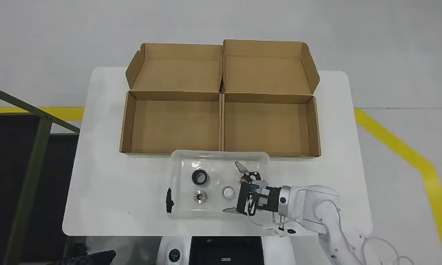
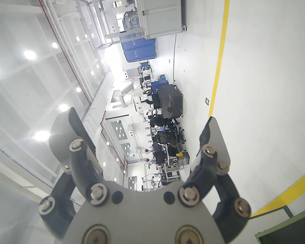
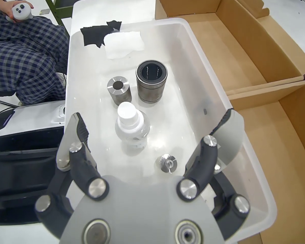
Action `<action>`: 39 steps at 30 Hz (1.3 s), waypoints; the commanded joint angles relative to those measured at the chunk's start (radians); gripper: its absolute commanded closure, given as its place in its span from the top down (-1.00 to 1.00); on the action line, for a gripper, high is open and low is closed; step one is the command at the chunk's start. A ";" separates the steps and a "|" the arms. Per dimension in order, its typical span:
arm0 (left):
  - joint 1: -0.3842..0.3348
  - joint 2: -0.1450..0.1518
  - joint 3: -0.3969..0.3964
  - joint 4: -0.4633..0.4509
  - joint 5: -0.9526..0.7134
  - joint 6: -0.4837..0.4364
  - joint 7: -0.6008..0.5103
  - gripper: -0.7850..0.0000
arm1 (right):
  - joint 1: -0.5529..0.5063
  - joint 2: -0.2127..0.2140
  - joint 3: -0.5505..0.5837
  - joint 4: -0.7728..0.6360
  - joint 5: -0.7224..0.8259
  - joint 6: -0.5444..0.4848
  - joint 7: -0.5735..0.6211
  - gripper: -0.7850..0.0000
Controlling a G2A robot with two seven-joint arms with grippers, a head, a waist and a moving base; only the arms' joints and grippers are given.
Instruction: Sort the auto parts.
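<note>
Evidently staged for picking: bearing (image 3: 151, 83), steel sleeve (image 3: 119, 90), capped bottle (image 3: 132, 128) and small knob (image 3: 168, 163) stand apart inside the clear bin (image 3: 195, 62). Right gripper (image 3: 153, 116) hovers above, fingers spread wide, likely lined up on the bottle. Two cardboard boxes (image 1: 173, 127) sit at the bin's 12 o'clock. Left gripper (image 2: 141, 116), also spread, faces the room.

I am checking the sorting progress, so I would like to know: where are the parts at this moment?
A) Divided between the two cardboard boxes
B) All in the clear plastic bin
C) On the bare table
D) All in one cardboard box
B: the dark bearing, the steel bushing, the white-capped bottle and the small metal knob all stand inside the clear bin.
</note>
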 commanded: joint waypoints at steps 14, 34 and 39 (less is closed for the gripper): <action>0.000 0.000 0.000 0.000 0.000 0.000 0.000 1.00 | 0.015 0.011 -0.024 0.018 -0.011 0.022 0.052 0.33; 0.000 0.000 0.000 0.000 0.000 0.000 0.000 1.00 | 0.036 0.027 -0.049 0.001 0.001 -0.011 0.062 -1.00; 0.000 0.000 0.000 0.000 0.000 0.000 0.000 1.00 | 0.046 0.030 -0.042 -0.021 0.025 -0.007 0.042 -1.00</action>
